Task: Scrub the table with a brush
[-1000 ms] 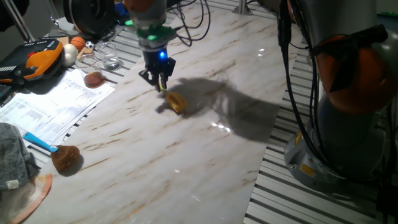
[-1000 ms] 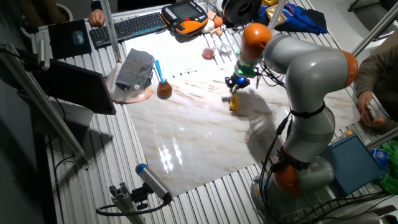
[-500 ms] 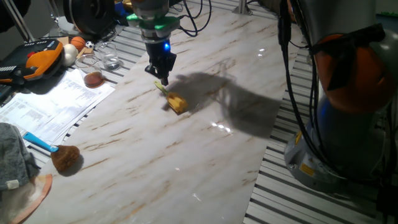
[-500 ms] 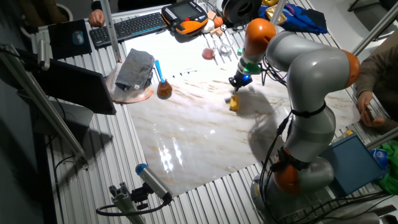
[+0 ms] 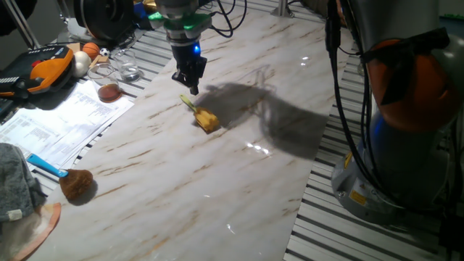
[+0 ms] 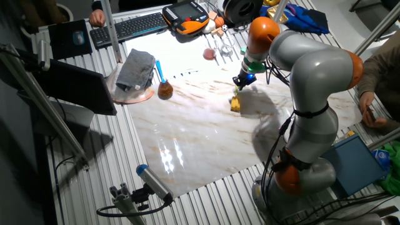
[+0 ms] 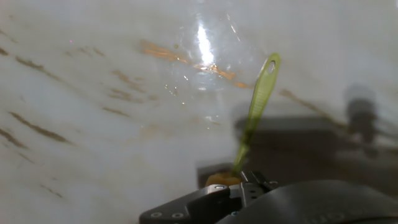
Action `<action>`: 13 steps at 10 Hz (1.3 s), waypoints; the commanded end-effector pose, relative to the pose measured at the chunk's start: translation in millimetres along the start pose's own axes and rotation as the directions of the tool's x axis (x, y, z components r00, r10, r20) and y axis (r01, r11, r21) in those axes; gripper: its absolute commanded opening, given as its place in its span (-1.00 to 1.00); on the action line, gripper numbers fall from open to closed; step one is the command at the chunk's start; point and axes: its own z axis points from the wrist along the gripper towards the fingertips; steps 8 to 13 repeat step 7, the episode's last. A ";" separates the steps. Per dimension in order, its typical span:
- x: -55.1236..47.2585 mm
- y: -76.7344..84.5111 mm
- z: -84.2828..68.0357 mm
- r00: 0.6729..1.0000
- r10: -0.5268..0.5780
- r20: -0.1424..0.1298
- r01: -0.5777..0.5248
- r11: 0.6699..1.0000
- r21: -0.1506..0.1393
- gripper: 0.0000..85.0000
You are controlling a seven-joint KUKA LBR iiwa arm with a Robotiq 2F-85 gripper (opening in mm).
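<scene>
The brush [image 5: 206,119] lies on the white marble table [image 5: 217,188], its yellow head toward the front and its thin pale green handle [image 5: 188,102] pointing back at my gripper. My gripper [image 5: 191,88] hangs just above the handle's far end. Its fingers look pressed together, with nothing between them. In the other fixed view the gripper [image 6: 241,82] is above and behind the brush [image 6: 235,104]. In the hand view the handle [image 7: 260,99] lies free on the table and the yellow head [image 7: 221,180] peeks out by the gripper body at the bottom edge.
A fluffy brown brush with a blue handle [image 5: 72,183] lies at the table's left front. Papers [image 5: 61,119], a glass [image 5: 127,69], a grey cloth [image 5: 18,188] and a teach pendant [image 5: 43,65] sit on the left. The arm's base [image 5: 406,145] stands at the right.
The gripper has risen and moved back from the brush handle, and its fingers now look closed together. The brush stays lying in nearly the same place.
</scene>
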 end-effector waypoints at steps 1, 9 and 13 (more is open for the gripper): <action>0.3 0.8 0.5 1.000 0.002 -0.001 -0.002 1.000 0.001 -1.00; -3.0 1.1 2.1 1.000 -0.012 0.007 0.012 1.000 -0.007 -1.00; -3.0 1.1 2.1 1.000 -0.012 0.007 0.012 1.000 -0.007 -1.00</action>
